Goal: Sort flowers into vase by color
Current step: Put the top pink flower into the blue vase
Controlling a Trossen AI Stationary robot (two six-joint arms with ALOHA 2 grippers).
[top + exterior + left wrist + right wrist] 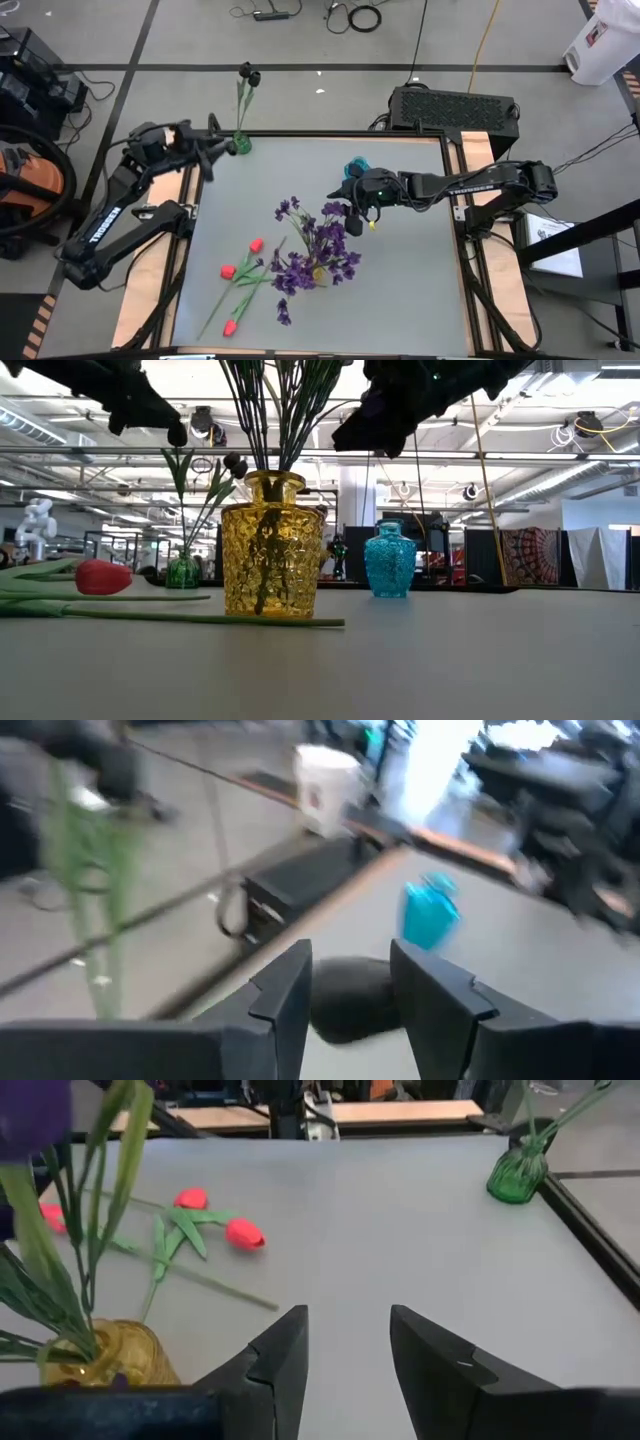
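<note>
Fingers of both grippers, left [222, 133] and right [352, 205], apart and empty; purple sprays [315, 250] in yellow vase [270, 545], black blooms [248, 73] in green vase [240, 144], red tulips [243, 270] left lying on desk [400, 290]

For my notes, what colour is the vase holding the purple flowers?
Yellow textured glass vase, clearest in the low view.

A black ventilated box [455, 106] sits on the floor just past the grey counter's [410, 290] far edge. Black cables [355, 15] coil on the floor beyond it. A white plastic bin [600, 42] stands at the far corner, an orange-and-black machine [25, 180] beside the counter.
</note>
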